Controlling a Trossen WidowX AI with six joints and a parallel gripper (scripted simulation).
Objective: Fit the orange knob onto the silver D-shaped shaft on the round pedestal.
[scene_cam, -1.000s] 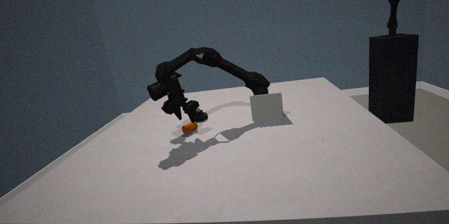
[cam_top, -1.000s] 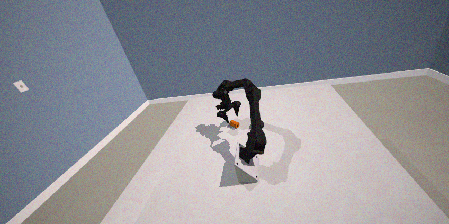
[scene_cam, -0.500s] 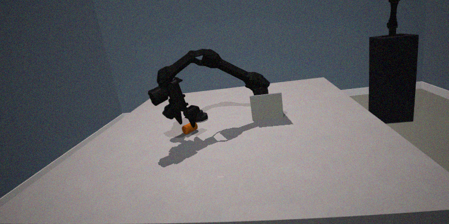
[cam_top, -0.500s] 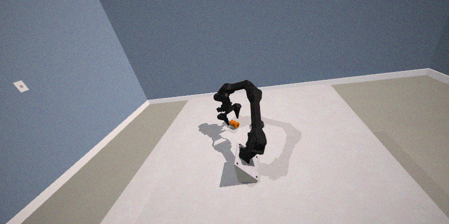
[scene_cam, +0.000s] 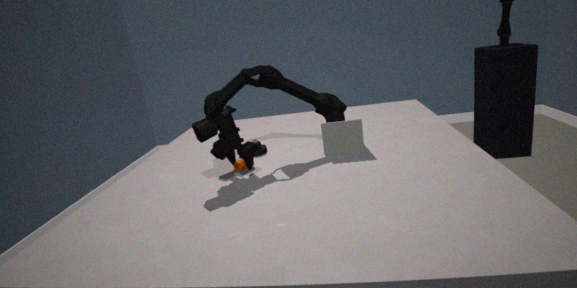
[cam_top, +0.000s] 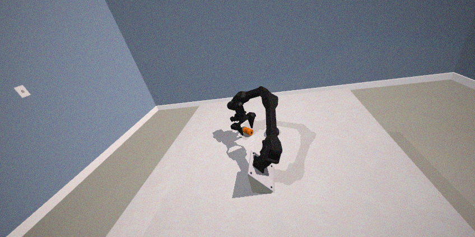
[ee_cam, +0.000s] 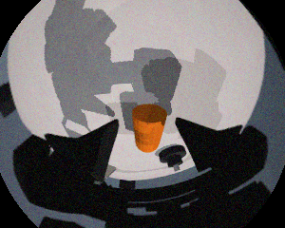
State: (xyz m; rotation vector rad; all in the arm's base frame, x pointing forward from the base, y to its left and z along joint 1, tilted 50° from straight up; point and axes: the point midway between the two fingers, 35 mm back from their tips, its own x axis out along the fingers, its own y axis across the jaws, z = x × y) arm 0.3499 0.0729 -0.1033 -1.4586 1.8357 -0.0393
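Observation:
The orange knob [cam_top: 247, 130] [scene_cam: 241, 165] [ee_cam: 148, 127] lies on its side on the white table. My gripper [cam_top: 246, 127] [scene_cam: 241, 163] [ee_cam: 148, 121] is open and low over the table, with one finger on each side of the knob and a gap to each. The dark round pedestal [scene_cam: 260, 148] [ee_cam: 173, 154] with the short silver shaft [scene_cam: 254, 140] stands just beside the knob, close to one finger. The knob's hole shows as a small dark spot on its end.
The arm's base sits on an upright pale mounting plate [cam_top: 261, 181] [scene_cam: 341, 137] on the table. A tall black box [scene_cam: 503, 99] with a thin black stand on top is off the table at the far right.

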